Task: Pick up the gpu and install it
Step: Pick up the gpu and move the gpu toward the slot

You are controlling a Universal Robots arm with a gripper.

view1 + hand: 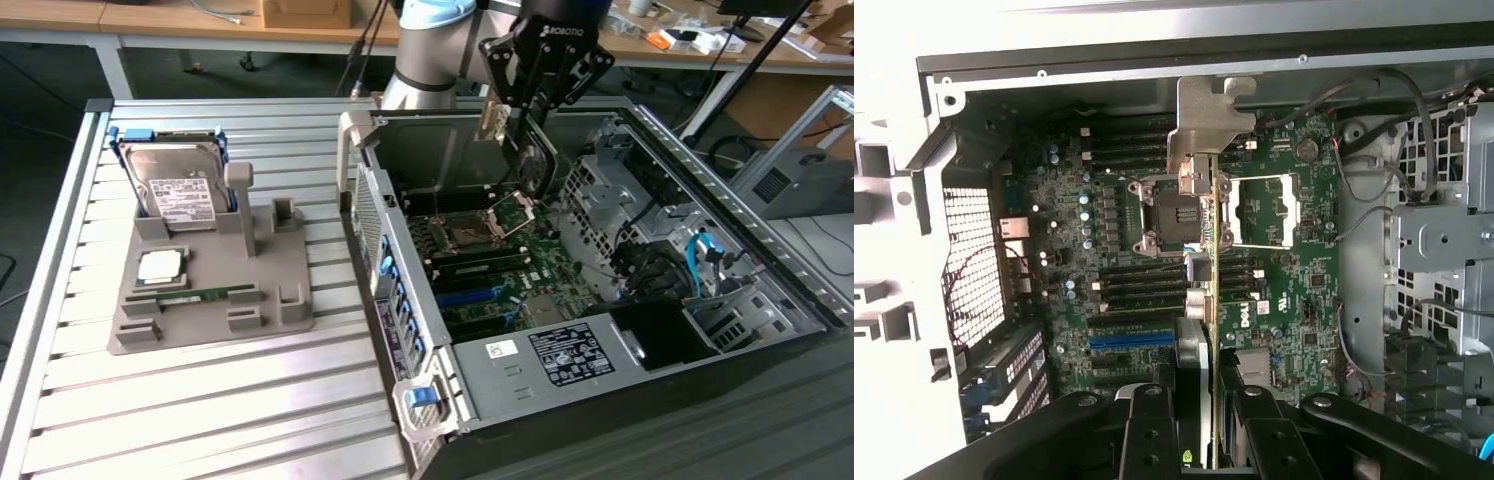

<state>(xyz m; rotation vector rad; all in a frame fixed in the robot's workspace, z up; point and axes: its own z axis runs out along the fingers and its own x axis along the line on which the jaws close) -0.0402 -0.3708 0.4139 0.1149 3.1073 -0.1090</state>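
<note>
Exterior view: one end effector (531,108) clenched on the one gpu (534,160), hanging over the motherboard (494,270) inside the open computer case (747,250). Card on edge, faces upright, thin lower edge toward the board; touching it or not, cannot tell. Silver bracket (493,122) at the end toward the case's far wall. Outside the case, on the slatted tabletop (200,400), one grey holder (287,300) with one hard drive (180,190) standing upright, one processor chip (160,265) lying flat and one memory stick (200,297).

Wrist view: same card edge-on, a thin line between two dark fingers (1154,430). Long axis across the case's board, over the one processor socket and its open metal frame, bracket end nearest the case wall. One blue slot (1134,340) just beside the card.

From outside: the holder with its three parts, the card's dark face. From the wrist: the card's thin edge, the one socket and its open frame, the blue slot.
</note>
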